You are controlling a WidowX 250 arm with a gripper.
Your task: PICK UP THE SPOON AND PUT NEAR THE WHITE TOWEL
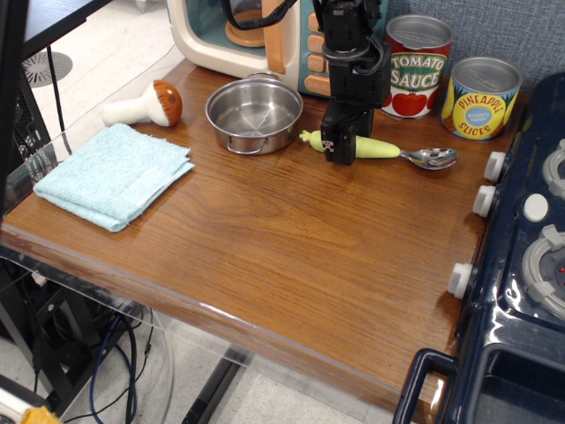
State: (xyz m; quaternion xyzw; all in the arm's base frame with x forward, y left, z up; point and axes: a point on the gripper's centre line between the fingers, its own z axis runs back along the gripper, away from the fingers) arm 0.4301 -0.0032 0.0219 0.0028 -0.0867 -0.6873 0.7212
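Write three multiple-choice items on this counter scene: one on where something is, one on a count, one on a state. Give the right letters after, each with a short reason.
1. Where does the spoon lie?
A. inside the steel pot
B. on the wooden counter in front of the tomato sauce can
C. on the towel

2. How many labelled food cans stand at the back?
A. one
B. two
C. four

3. What is in the steel pot?
A. nothing
B. the mushroom toy
C. the spoon

Answers:
1 B: the yellow-green handle and silver bowl rest flat on the counter just before the tomato sauce can, with the gripper down over the handle.
2 B: only the tomato sauce can and the pineapple slices can show.
3 A: its bare metal floor is visible, and the mushroom toy lies outside it, near the towel.
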